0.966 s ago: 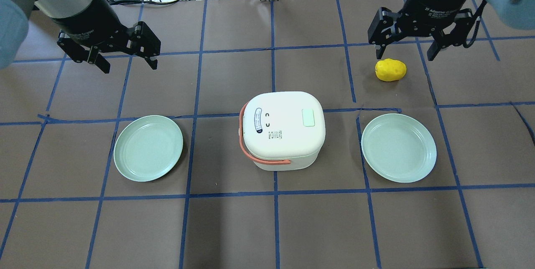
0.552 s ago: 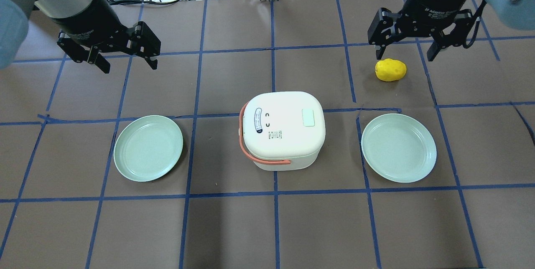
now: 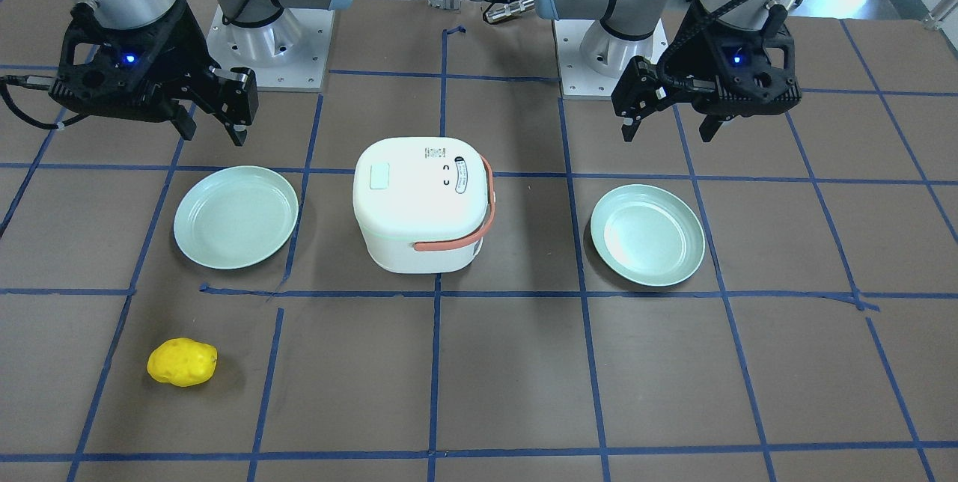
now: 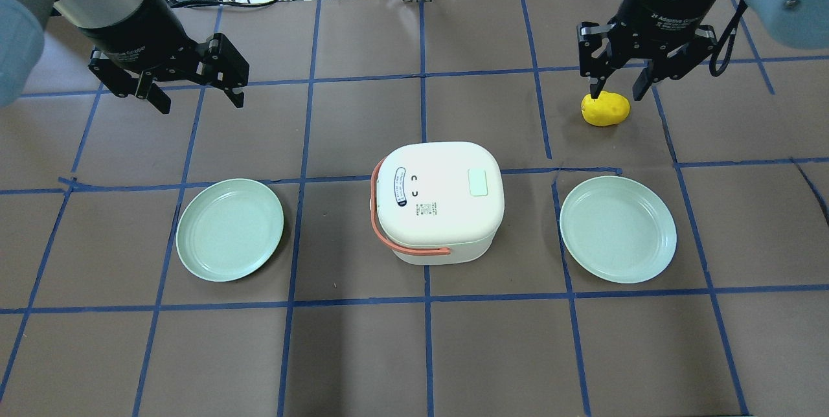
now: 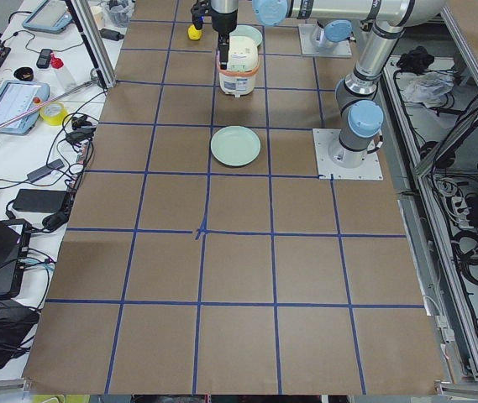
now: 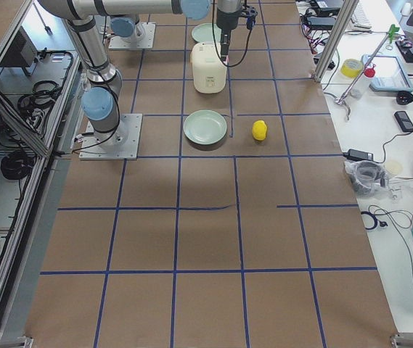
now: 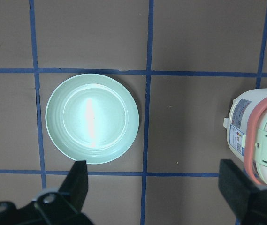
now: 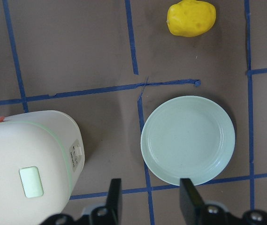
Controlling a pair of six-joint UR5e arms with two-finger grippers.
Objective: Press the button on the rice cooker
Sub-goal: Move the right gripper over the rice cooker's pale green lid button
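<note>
Brown and gridded with blue tape (image 4: 421, 48), the counter (image 4: 414, 352) is carrying everything you are inspecting. The white rice cooker (image 4: 439, 200) is sitting at its middle with the lid down. It is standing between two pale green plates, the left plate (image 4: 230, 229) and the right plate (image 4: 618, 229), each lying apart from it. The pale green button (image 4: 478, 182) is sitting on top of the lid toward the robot's right side, and nothing is touching it. The orange handle (image 4: 382, 236) is lying folded down around the cooker's left side. The left gripper (image 4: 200, 103) is hanging above the counter on the robot's left, its fingers spread wide and gripping nothing. The right gripper (image 4: 615, 94) is hanging above the counter on the robot's right, its fingers standing at a narrower gap and likewise gripping nothing. You are also seeing a yellow potato-shaped item (image 3: 182, 362) lying on the operators' side of the right plate, well apart from the cooker. The front-facing view is showing it clear of the right gripper.
</note>
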